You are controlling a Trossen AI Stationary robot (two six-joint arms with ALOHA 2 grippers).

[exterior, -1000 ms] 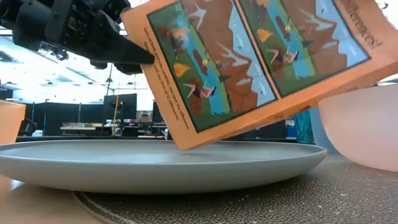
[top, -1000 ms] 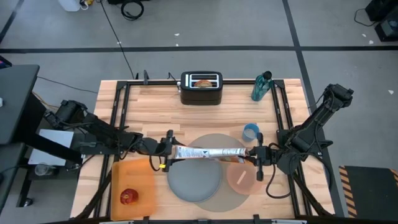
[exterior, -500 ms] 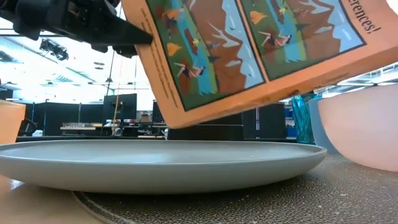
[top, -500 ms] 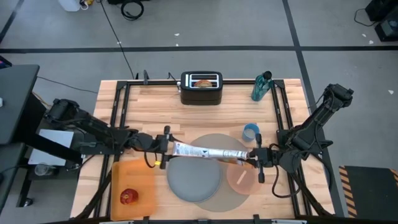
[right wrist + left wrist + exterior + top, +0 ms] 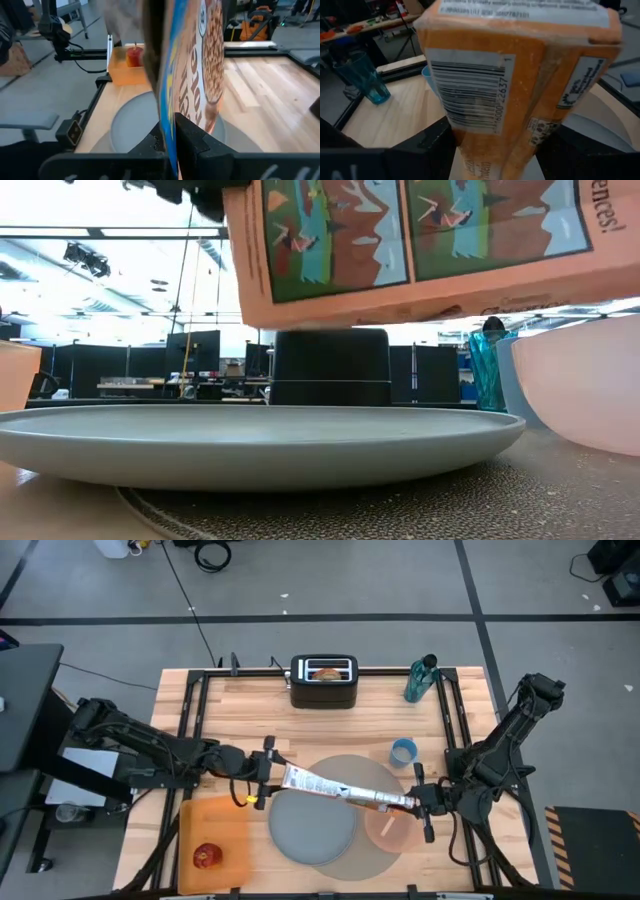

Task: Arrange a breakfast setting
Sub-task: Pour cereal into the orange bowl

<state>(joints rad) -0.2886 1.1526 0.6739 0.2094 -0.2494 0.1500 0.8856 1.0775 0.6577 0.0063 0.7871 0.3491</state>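
An orange cereal box (image 5: 345,790) hangs in the air between my two grippers, above the blue-grey plate (image 5: 312,832) and the pink bowl (image 5: 388,830), which rest on the round grey mat (image 5: 350,765). My left gripper (image 5: 268,778) is shut on the box's left end. My right gripper (image 5: 418,803) is shut on its right end. In the low view the box (image 5: 420,240) is clear above the plate (image 5: 260,442). The red apple (image 5: 208,857) lies on the orange board (image 5: 215,825). The bagel half (image 5: 325,671) sticks out of the black toaster (image 5: 323,683). I see no spoon. My left gripper pinches the box's barcode end (image 5: 475,100) between its two fingers (image 5: 427,145), one on each broad face. The fingers come level from the table's left, along the box. The box is lifted clear. My right gripper pinches a thin edge at the box's right end (image 5: 167,107) between its two fingers (image 5: 197,140). The fingers come level from the table's right, along the box. The box stands on edge in the hold, clear of the bowl.
A small blue cup (image 5: 403,752) stands just beyond the mat's far right. A teal glass (image 5: 421,678) stands at the far right, next to the toaster. Black rails run along the table's left and right sides.
The box has risen clear above the plate, and its low left corner has swung up, so it hangs nearly level. My right gripper has gone toward the table's near right with its end. My left gripper has gone up and slightly left. The box now slants from far left to near right.
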